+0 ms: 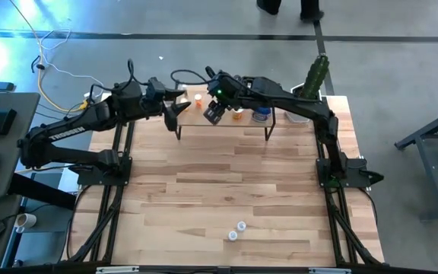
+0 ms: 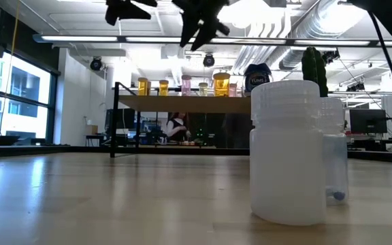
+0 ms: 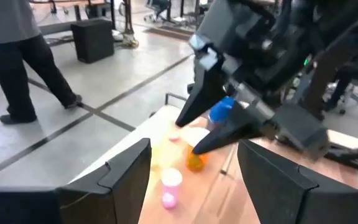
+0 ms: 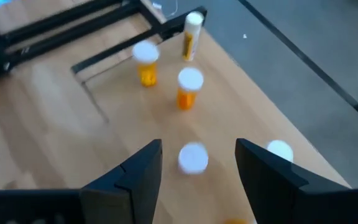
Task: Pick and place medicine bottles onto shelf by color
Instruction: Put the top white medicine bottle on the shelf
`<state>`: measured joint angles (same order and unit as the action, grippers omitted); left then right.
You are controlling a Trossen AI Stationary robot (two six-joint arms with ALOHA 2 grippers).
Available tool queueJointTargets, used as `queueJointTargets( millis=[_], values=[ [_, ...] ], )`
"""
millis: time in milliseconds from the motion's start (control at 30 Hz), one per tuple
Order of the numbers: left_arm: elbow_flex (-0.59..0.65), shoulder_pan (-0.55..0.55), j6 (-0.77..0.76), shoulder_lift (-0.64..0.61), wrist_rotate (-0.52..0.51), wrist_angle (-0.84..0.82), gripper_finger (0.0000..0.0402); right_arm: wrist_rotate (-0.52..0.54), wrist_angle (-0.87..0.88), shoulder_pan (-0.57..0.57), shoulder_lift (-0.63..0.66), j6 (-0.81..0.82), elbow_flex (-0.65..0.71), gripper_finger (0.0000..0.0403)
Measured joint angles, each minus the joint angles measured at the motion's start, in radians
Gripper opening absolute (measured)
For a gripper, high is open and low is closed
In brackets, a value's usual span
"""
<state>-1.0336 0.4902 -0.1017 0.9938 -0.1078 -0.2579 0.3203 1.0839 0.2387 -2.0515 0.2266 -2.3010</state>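
The shelf (image 1: 226, 125) stands at the table's far middle on thin black legs. On it stand several small medicine bottles: yellow ones (image 2: 143, 86), a pink one (image 2: 186, 85), an orange one (image 2: 221, 84) and a blue jar (image 2: 257, 76). My right gripper (image 1: 214, 114) hovers open above the shelf's left half, over a white-capped bottle (image 4: 193, 157), touching nothing. My left gripper (image 1: 177, 114) hangs open at the shelf's left end, pointing along the shelf at the right gripper (image 3: 210, 124). Two white bottles (image 1: 241, 226) (image 1: 233, 236) stand upright on the table near its front edge.
A green cactus in a white pot (image 1: 315, 76) stands at the table's far right corner, beside the shelf. The wide wooden tabletop (image 1: 226, 183) lies between the shelf and the two white bottles. A person (image 3: 17, 56) walks on the floor beyond the table.
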Motion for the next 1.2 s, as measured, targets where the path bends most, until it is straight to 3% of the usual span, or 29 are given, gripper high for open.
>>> queueJointTargets(
  millis=[167,767,1100,1200],
  values=[
    [0.0,-0.045,-0.001,-0.036,0.002,-0.043,0.0227,-0.002,0.108,-0.039,0.002,-0.019,-0.056,0.0195],
    [0.0,-0.284,-0.043,-0.032,-0.001,-0.13,0.0227,0.02,0.444,-0.225,0.096,-0.015,-0.006,0.0195],
    [0.0,-0.409,-0.106,-0.032,-0.004,-0.133,0.0227,-0.005,0.485,-0.322,0.105,-0.044,0.001,0.0187],
    [0.0,-0.445,-0.106,-0.032,-0.004,-0.135,0.0227,-0.007,0.483,-0.359,0.154,-0.04,0.083,0.018]
  ],
)
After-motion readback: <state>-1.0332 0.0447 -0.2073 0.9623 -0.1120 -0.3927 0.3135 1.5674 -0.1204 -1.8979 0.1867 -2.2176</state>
